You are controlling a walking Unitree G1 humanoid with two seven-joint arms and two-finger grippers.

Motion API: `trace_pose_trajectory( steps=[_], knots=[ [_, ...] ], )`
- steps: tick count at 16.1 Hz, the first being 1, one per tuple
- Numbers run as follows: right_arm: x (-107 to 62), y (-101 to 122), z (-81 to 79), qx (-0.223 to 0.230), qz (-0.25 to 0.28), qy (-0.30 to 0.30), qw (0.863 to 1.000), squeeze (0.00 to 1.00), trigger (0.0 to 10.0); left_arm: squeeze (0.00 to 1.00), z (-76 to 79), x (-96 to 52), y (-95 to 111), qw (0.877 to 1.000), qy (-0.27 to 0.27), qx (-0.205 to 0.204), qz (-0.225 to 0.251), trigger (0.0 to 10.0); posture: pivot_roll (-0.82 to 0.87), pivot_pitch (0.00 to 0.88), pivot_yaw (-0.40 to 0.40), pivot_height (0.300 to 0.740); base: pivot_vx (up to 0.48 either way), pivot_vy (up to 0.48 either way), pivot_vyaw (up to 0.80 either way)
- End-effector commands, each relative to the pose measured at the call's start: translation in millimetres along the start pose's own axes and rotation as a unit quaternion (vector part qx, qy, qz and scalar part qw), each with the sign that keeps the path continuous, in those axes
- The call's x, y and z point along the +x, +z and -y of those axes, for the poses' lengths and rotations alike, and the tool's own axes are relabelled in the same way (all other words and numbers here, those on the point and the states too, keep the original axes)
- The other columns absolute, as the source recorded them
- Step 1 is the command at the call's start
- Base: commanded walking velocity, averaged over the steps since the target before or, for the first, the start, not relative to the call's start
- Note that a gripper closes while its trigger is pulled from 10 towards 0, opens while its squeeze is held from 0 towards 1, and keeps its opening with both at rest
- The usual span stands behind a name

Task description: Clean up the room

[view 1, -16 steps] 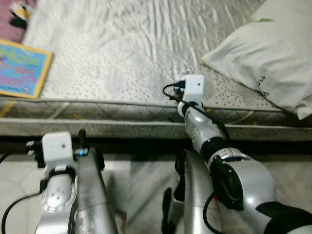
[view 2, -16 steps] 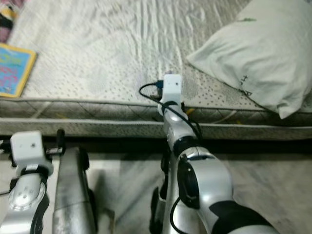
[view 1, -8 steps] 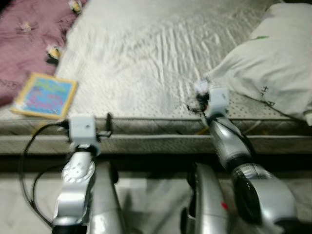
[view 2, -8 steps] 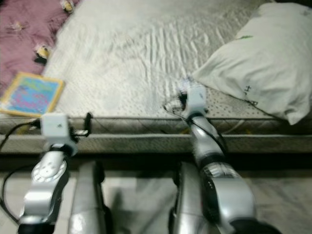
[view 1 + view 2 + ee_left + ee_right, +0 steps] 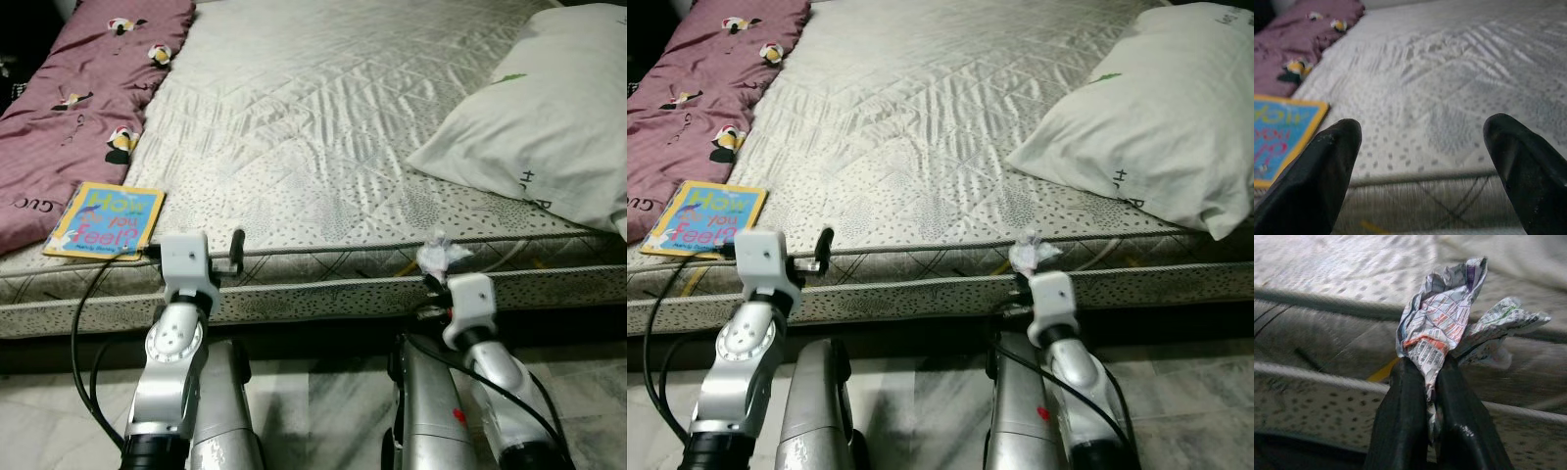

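1. Right now the right gripper (image 5: 1430, 382) is clenched on a crumpled printed paper wad (image 5: 1442, 320), held just in front of the mattress (image 5: 323, 127) edge, near the white pillow (image 5: 534, 117).
2. Fingers spread wide, the left gripper (image 5: 1425, 161) grasps nothing and points at the mattress edge.
3. Nearby, a children's book (image 5: 105, 220) lies on the mattress corner, beside a maroon blanket (image 5: 73, 108).

pillow (image 5: 534, 137) cut by right edge, purple blanket (image 5: 69, 127) by left — book (image 5: 1276, 139) fully in view
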State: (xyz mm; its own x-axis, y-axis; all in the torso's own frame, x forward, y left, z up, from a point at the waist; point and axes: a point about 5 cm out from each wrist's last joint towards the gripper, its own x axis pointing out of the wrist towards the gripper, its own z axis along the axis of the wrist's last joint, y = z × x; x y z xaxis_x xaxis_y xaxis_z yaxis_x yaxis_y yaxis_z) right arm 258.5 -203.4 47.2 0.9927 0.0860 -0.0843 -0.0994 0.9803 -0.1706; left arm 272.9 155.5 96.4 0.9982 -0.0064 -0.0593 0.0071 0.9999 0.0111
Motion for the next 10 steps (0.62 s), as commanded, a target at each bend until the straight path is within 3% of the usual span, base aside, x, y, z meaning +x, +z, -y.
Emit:
trace_pose_trajectory(
  steps=[1, 3, 5, 6, 10],
  knots=[
    [-1.9, 17.6, 1.5, 0.015, 0.036, -0.049, 0.998, 0.0, 0.0, 0.0, 2.5, -0.9, 2.4, 0.999, -0.028, -0.027, 0.011, 10.0, -0.06, 0.0, 0.069, 0.483, 0.0, 0.0, 0.0],
    [-6.5, 21.3, -0.8, 0.032, 0.038, -0.104, 0.993, 0.0, 0.0, 0.0, 5.8, 2.1, 5.5, 1.0, -0.018, -0.014, 0.021, 10.0, -0.08, 0.0, 0.062, 0.483, 0.0, 0.0, 0.0],
    [0.4, 32.6, -5.5, 0.047, 0.05, -0.128, 0.989, 0.0, 0.0, 0.0, 6.8, 6.4, 6.0, 1.0, -0.005, 0.008, 0.026, 10.0, -0.08, 0.0, 0.057, 0.483, 0.0, 0.0, 0.0],
    [2.9, 36.3, -12.7, 0.056, 0.046, -0.114, 0.991, 0.0, 9.8, 0.0, 5.3, 5.6, 4.8, 1.0, -0.007, 0.005, 0.025, 10.0, -0.08, 0.0, 0.035, 0.483, 0.0, 0.0, 0.0],
    [4.4, 41.8, -31.5, 0.08, 0.028, -0.077, 0.993, 0.0, 10.0, 0.0, -6.0, -4.6, -4.2, 1.0, 0.027, -0.001, 0.012, 10.0, -0.05, 0.0, 0.017, 0.483, 0.0, 0.0, 0.0]
  ],
)
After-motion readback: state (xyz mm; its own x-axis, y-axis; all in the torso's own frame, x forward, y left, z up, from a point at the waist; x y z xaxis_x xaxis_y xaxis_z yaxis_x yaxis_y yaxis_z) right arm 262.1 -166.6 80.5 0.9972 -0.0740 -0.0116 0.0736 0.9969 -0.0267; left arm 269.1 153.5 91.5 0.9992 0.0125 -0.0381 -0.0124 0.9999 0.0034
